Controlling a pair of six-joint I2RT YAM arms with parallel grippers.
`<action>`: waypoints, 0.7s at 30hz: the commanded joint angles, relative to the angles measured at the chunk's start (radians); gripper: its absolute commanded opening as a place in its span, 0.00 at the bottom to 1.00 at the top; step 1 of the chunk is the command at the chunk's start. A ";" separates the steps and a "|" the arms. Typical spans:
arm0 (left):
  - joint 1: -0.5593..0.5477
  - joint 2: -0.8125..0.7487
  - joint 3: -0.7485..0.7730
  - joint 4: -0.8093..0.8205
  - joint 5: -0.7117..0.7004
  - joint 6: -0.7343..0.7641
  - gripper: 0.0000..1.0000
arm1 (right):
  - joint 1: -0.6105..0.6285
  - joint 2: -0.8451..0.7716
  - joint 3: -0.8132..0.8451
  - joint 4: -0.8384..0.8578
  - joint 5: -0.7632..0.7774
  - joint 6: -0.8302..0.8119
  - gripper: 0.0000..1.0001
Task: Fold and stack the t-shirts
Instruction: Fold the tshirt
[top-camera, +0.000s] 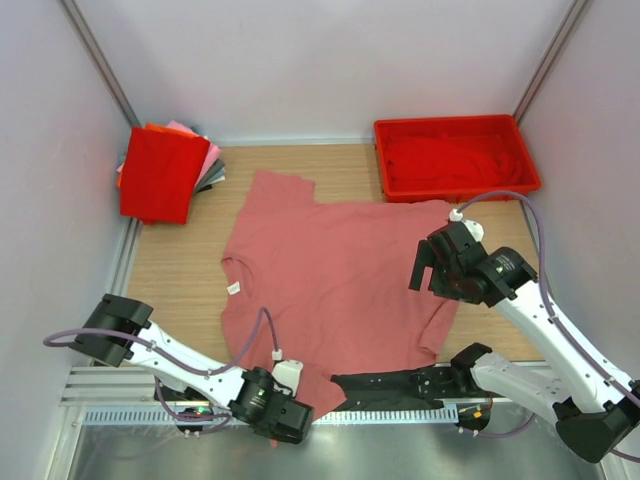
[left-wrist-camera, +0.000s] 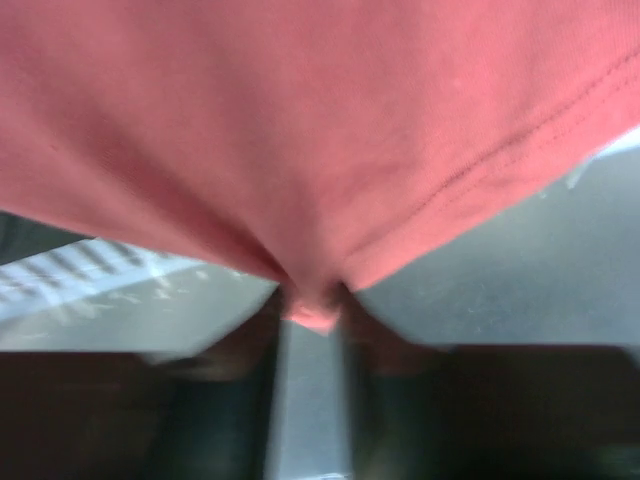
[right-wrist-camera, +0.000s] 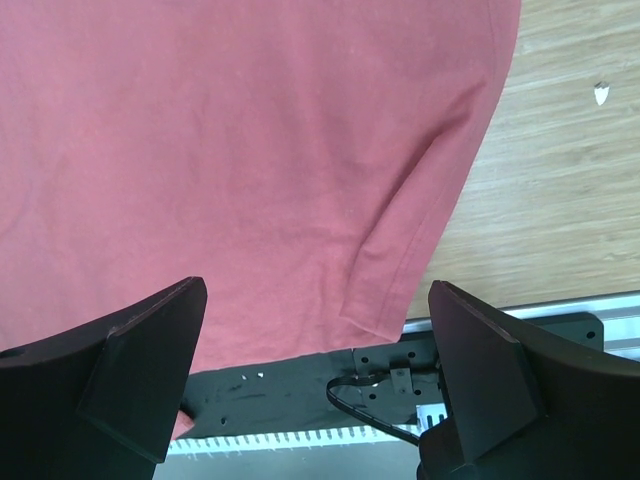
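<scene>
A dusty salmon-pink t-shirt (top-camera: 330, 280) lies spread flat on the wooden table, collar to the left. My left gripper (top-camera: 300, 405) is at the shirt's near edge, shut on a pinch of its hem; the left wrist view shows the cloth (left-wrist-camera: 300, 130) bunched between the closed fingers of the left gripper (left-wrist-camera: 312, 305). My right gripper (top-camera: 425, 272) hovers open over the shirt's right side. In the right wrist view the right gripper (right-wrist-camera: 315, 370) is spread wide above the shirt (right-wrist-camera: 250, 150), holding nothing. A stack of folded t-shirts (top-camera: 158, 175), bright red on top, sits at the back left.
A rigid red plastic tray (top-camera: 450, 124) holding crumpled red cloth (top-camera: 450, 165) stands at the back right. A black mount plate (top-camera: 400, 385) and a metal rail (top-camera: 120, 385) run along the near edge. White walls enclose the table on three sides.
</scene>
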 joint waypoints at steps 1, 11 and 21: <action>-0.017 0.066 -0.040 0.158 -0.013 -0.023 0.16 | 0.003 -0.013 -0.053 0.017 -0.066 0.009 1.00; 0.054 -0.115 -0.087 0.037 -0.152 0.005 0.00 | 0.023 0.009 -0.220 0.011 -0.146 0.055 0.89; 0.296 -0.369 -0.103 -0.096 -0.228 0.198 0.00 | 0.125 0.132 -0.257 0.044 -0.126 0.121 0.87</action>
